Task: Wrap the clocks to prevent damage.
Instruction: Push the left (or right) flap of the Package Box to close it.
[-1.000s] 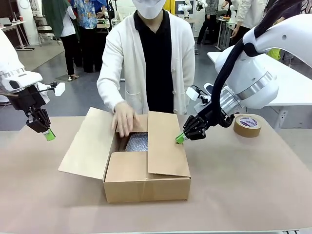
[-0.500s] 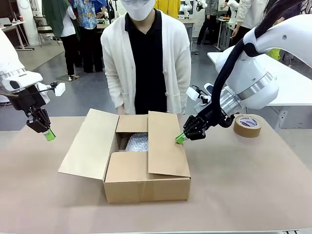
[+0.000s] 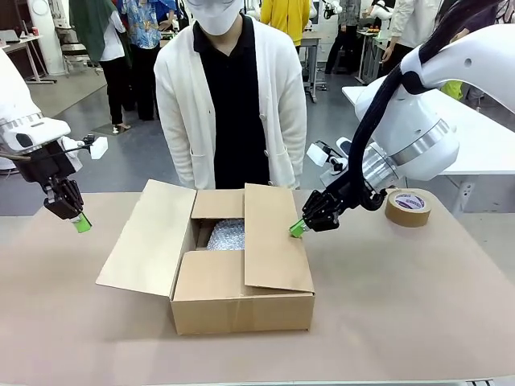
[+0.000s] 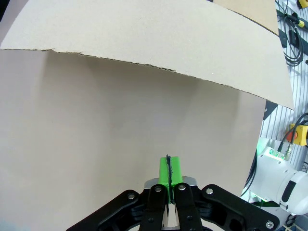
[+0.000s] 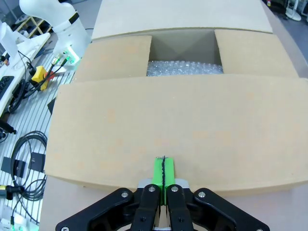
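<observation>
Brown paper-covered table (image 3: 402,322) carries one open brown cardboard box (image 3: 241,301).

Person in a white cardigan (image 3: 233,96) stands upright just behind the box. A second ago one hand was on the box's far flap; that hand is now off it. Judgement: the bundle is placed, and closing the flaps comes next.

Box: left flap (image 3: 149,237) splays outward. The right flap (image 3: 273,237) and near flap (image 3: 209,273) are folded in.

Left gripper (image 3: 80,223) hangs well left of the box, unmoved, green pads pressed together on nothing. Right gripper (image 3: 298,229) sits at the right flap's outer edge, pads likewise together, empty; contact cannot be told.

Brown tape roll (image 3: 409,207) lies right of the box.

Inside the box is a clear bubble-wrap bundle (image 3: 228,235). No clock is visible; presumably one is wrapped within.
</observation>
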Motion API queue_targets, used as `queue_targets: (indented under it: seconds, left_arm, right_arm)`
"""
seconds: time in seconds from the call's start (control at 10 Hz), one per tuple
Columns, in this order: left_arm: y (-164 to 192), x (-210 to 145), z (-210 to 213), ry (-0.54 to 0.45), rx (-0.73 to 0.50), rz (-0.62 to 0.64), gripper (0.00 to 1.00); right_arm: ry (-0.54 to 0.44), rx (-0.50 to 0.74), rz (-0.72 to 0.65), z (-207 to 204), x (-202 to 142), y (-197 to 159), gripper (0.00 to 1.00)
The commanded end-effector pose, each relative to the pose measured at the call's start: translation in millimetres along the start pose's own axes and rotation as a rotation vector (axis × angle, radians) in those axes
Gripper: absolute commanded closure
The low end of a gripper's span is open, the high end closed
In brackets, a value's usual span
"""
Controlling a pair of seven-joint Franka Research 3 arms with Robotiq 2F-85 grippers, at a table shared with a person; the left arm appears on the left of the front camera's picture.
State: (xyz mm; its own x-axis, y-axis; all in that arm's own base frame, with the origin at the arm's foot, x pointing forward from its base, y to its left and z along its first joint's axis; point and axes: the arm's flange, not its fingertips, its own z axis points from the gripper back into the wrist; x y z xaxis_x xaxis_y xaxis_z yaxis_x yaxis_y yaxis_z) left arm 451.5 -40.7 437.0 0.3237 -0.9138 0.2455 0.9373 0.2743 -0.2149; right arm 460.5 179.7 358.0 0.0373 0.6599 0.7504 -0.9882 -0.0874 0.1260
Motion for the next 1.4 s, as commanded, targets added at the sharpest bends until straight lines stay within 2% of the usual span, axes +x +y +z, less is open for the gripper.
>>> queue_targets:
  seconds: [0.0, 0.6, 0.7, 0.9, 1.0, 1.1, 1.3]
  left_arm:
    - [0.1, -1.0, 0.9, -0.015, 0.001, -0.007, 1.00]
    - [0.0, 0.0, 0.0, 0.000, 0.000, 0.000, 1.00]
    - [17.1, -4.1, -1.9, -0.078, -0.068, -0.077, 1.00]
    - [23.6, -36.7, -28.0, -0.353, -0.179, -0.387, 1.00]
    - [27.6, -49.6, -42.0, -0.419, -0.224, -0.491, 1.00]
    - [35.3, -54.4, -47.5, -0.452, -0.217, -0.587, 1.00]
    - [36.5, -60.3, -75.0, -0.594, -0.190, -0.614, 1.00]
  right_arm:
    - [-0.005, -0.003, -0.016, -5.2, -3.6, 1.1, 0.99]
    - [-0.005, -0.003, -0.016, -5.2, -3.6, 1.1, 0.99]
    - [-0.005, -0.003, -0.016, -5.2, -3.6, 1.1, 0.99]
    - [-0.005, -0.003, -0.016, -5.2, -3.6, 1.1, 0.99]
    - [-0.005, -0.003, -0.016, -5.2, -3.6, 1.1, 0.99]
    - [-0.005, -0.003, -0.016, -5.2, -3.6, 1.1, 0.99]
    - [-0.005, -0.003, -0.016, -5.2, -3.6, 1.1, 0.99]
